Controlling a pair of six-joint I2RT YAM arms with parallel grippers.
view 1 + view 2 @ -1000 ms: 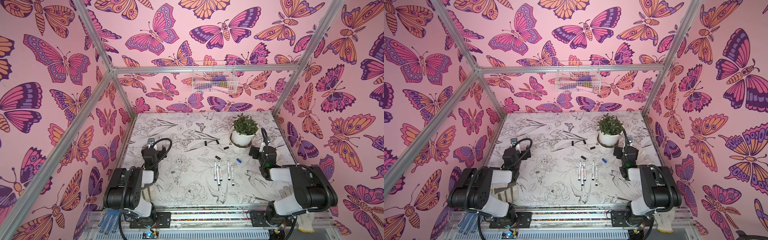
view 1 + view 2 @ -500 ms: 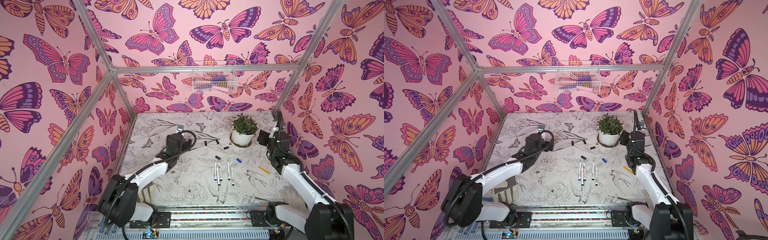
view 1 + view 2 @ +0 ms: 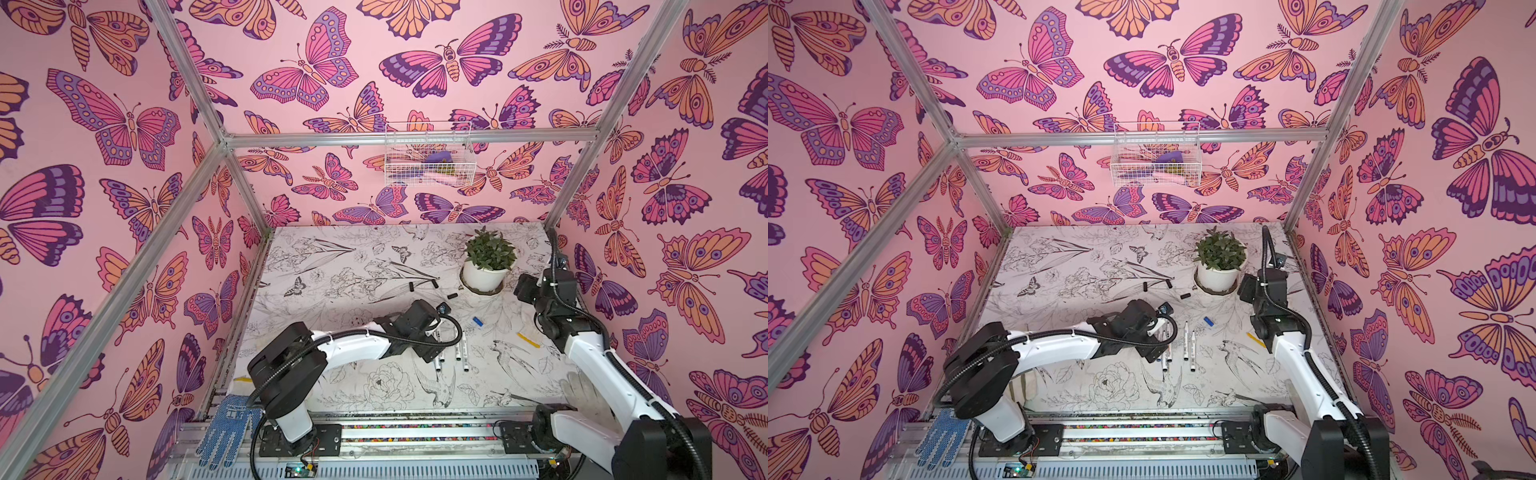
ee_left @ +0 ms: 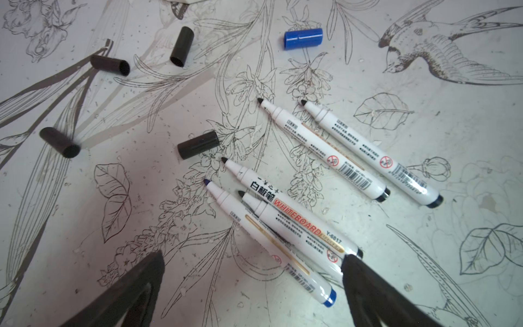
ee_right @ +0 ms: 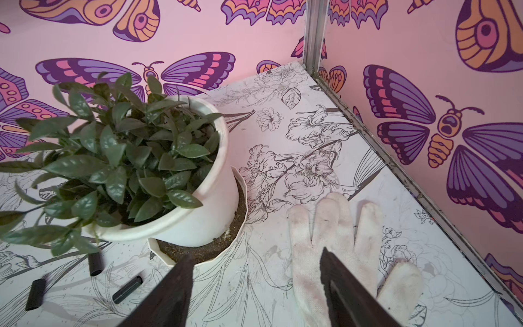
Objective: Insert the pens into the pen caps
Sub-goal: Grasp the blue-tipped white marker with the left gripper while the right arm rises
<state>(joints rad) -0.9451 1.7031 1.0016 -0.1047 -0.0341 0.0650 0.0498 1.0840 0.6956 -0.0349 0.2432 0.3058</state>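
In a top view the left arm [image 3: 1059,347] hides part of the pens [image 3: 1192,351] from us; what lies in the wire basket [image 3: 1133,176] is too small to name.

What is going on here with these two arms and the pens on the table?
The left gripper hovers open over five uncapped pens, holding none. Four black caps and a blue cap lie loose nearby. The right gripper, also open and empty, is beside the potted plant and a white glove. No pen is capped yet.
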